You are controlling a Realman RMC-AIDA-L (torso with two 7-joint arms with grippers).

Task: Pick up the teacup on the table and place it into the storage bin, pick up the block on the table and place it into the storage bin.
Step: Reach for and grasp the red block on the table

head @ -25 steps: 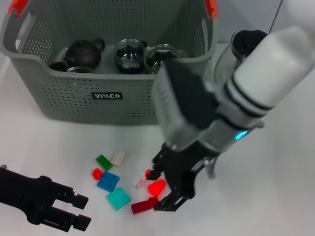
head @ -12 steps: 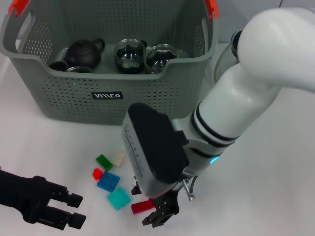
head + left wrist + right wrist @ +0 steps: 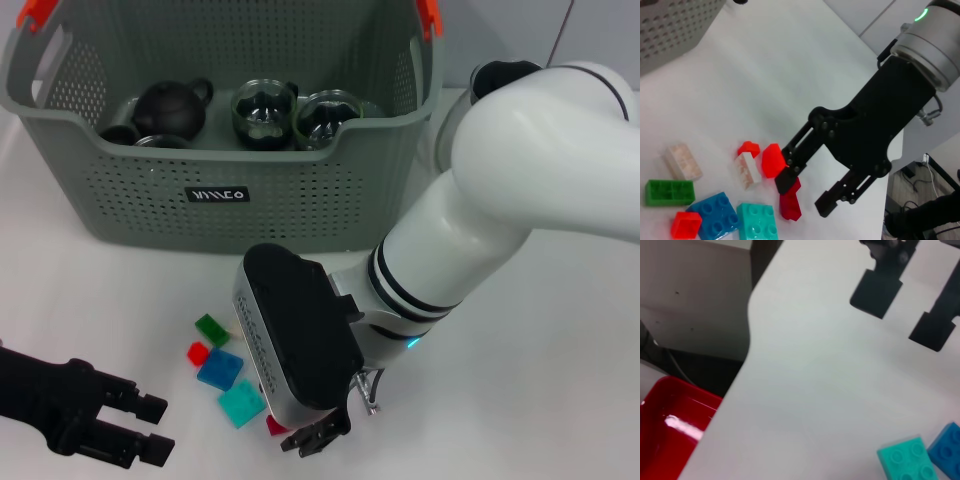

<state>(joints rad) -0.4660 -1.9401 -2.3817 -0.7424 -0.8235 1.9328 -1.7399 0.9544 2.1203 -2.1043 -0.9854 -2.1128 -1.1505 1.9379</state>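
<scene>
Jaws: right gripper [image 3: 807,192] spread, straddling the dark red block [image 3: 790,200] on the tabletop [image 3: 790,75]; left gripper [image 3: 150,430] released, parked near-left | head: storage bin [image 3: 220,195] at the back, holding dark teaware | left wrist: loose blocks beside the red one | right wrist: teal block [image 3: 902,460], blue block [image 3: 946,446].

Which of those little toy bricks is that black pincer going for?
Probably the dark red plastic brick: it lies between the open fingers of the right pincer, while the teal brick sits off to the side.

White right arm [image 3: 500,190], black-ringed; black claw [image 3: 807,192], seemingly two-fingered.
</scene>
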